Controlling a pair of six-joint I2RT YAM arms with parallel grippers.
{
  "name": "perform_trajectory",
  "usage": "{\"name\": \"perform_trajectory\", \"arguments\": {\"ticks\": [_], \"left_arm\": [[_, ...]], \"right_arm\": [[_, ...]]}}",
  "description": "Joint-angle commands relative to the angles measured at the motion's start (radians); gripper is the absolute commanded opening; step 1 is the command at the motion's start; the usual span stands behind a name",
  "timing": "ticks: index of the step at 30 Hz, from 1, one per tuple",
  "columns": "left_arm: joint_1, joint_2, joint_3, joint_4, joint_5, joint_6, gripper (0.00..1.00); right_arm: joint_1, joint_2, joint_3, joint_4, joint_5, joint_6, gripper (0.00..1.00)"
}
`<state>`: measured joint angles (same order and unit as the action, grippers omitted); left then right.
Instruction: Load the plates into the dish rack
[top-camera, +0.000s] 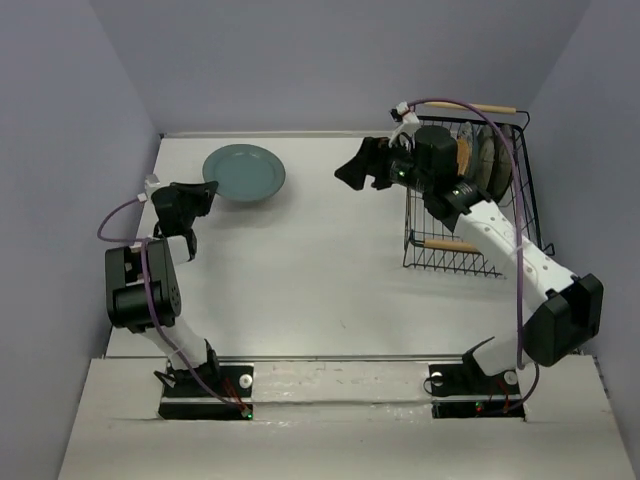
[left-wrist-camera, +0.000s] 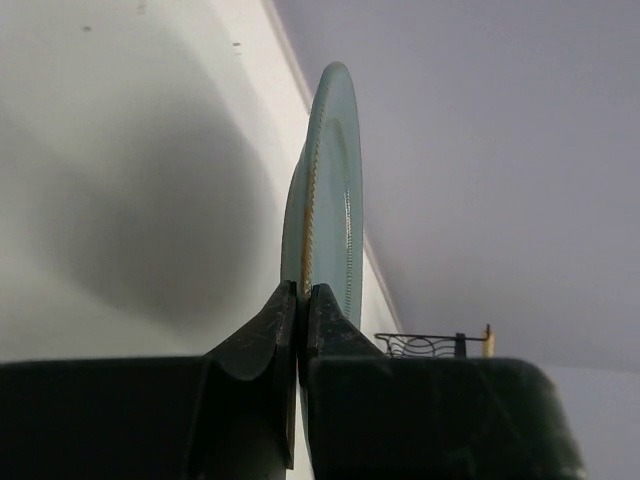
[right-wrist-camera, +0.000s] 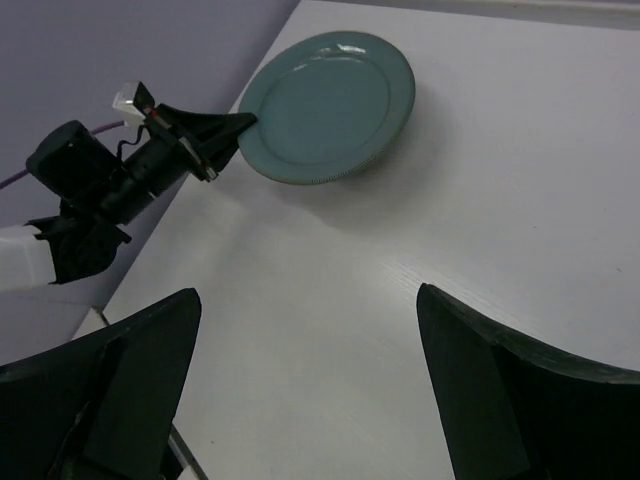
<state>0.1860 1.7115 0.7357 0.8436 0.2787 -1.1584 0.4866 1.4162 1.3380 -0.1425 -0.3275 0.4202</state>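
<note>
Rack (top-camera: 470, 265) holds several plates (top-camera: 482, 155) upright; teal plate (top-camera: 244, 173), sole one outside, rim clenched in left tool (left-wrist-camera: 303, 300), awaits loading; right tool (top-camera: 360, 168) spread empty beside rack.

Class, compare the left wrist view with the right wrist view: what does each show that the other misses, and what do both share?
Left wrist only: the plate seen edge-on, and a corner of the rack far behind it. Right wrist only: the plate's whole teal face, and the right gripper, open and empty. Both: the left gripper shut on the plate's rim, with the table beneath.
</note>
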Motion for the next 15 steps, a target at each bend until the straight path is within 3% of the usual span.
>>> {"name": "perform_trajectory", "arguments": {"ticks": [1, 7, 15], "left_arm": [[0.007, -0.244, -0.019, 0.155, 0.100, -0.044, 0.06], [0.007, -0.452, -0.068, 0.089, 0.172, -0.060, 0.06], [-0.048, -0.572, -0.091, 0.081, 0.272, -0.061, 0.06]], "right_arm": [[0.027, 0.122, 0.116, 0.021, -0.093, 0.046, 0.95], [0.027, 0.204, 0.196, 0.018, -0.123, 0.092, 0.97], [0.027, 0.274, 0.250, 0.038, -0.234, 0.137, 0.99]]}}
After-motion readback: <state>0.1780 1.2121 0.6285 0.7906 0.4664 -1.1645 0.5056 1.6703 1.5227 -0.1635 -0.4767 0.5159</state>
